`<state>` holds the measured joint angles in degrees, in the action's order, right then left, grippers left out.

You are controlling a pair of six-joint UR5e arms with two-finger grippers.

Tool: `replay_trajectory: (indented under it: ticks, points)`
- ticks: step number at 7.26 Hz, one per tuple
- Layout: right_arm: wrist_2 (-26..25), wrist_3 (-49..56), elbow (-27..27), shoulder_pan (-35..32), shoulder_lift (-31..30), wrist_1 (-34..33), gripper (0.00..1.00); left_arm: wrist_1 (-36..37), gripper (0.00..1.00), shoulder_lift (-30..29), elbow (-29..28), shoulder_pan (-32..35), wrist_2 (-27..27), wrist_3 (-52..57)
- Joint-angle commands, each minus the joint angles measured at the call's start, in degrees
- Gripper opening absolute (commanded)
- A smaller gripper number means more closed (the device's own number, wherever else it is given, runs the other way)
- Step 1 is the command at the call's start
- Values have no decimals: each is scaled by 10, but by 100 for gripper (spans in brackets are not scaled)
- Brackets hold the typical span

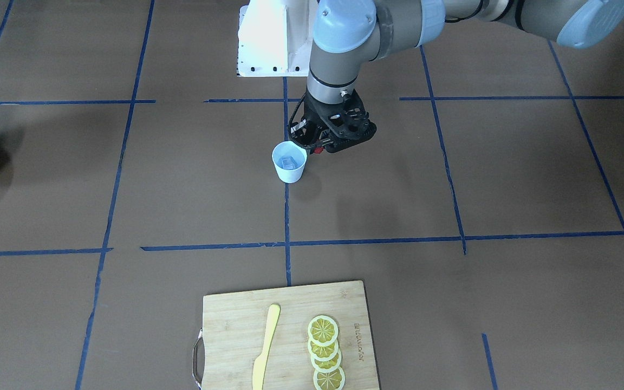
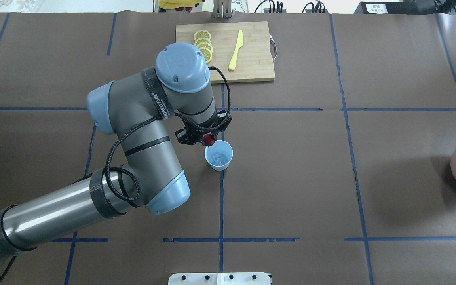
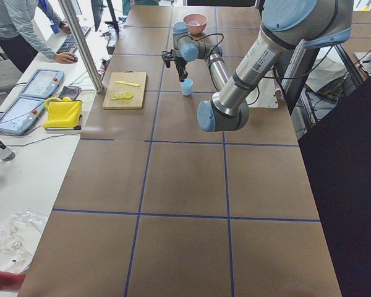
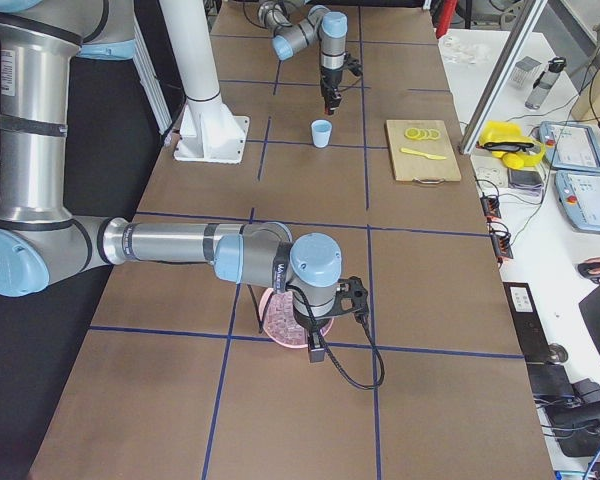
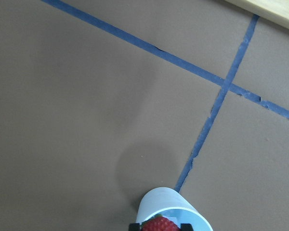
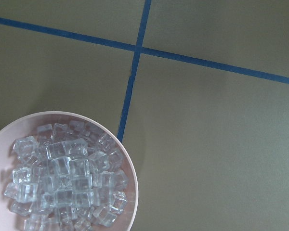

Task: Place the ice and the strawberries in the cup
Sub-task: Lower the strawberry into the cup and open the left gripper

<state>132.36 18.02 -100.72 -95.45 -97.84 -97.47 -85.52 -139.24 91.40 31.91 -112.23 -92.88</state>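
Pinching the strawberry (image 5: 160, 224) between narrow jaws, the left gripper (image 2: 209, 140) hangs over the edge of the cup (image 1: 289, 174), not its middle; ice (image 1: 288, 161) lies inside; released here, the berry could clip the rim and roll onto the table (image 1: 182, 189), or a finger could tip the light cup; far off, the right gripper (image 4: 315, 352) hovers by the pink bowl (image 6: 133, 185) of ice, its opening impossible to tell.
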Motion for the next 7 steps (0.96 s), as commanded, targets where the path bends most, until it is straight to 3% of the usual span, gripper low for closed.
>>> replay_trajectory:
  ticks: [1, 4, 5, 7]
  points:
    - [0, 0, 0, 0, 0, 0, 99, -7, 17, -7, -8, -20, 9, -11]
    - [0, 0, 1, 0, 0, 0, 99, -7, 93, -6, -6, -22, 9, -5]
    - [0, 0, 1, 0, 0, -1, 99, -7, 99, -6, -3, -22, 10, -5]
    - [7, 0, 2, 0, -1, -1, 99, 4, 100, 4, 23, -19, 7, 44]
